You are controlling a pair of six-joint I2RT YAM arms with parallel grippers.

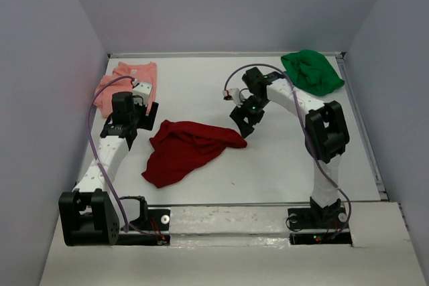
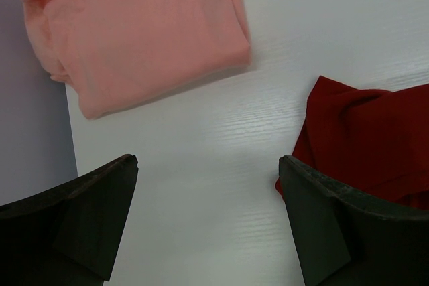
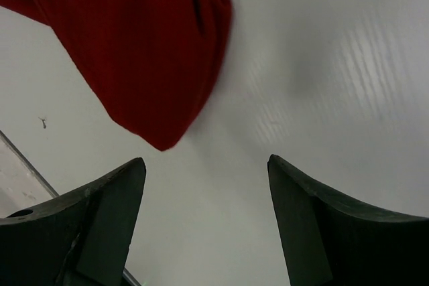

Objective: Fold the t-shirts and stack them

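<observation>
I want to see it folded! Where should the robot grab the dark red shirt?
Probably the dark red shirt by its pointed right corner, coming from the right with the right gripper. That corner sticks out thin onto the table, clear of the bunched middle, near the open jaws.

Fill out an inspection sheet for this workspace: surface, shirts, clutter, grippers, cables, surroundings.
Surface: white table, bare between the shirts.
Job's things: pink shirt folded at the far left; dark red shirt crumpled in the middle; green shirt bunched in the far right corner. None are stacked.
Clutter: nothing seen.
Grippers: left gripper open and empty, between the pink and dark red shirts; right gripper open and empty, at the dark red shirt's right tip.
Cables: a purple cable loops along each arm.
Surroundings: plain grey walls on three sides.
</observation>
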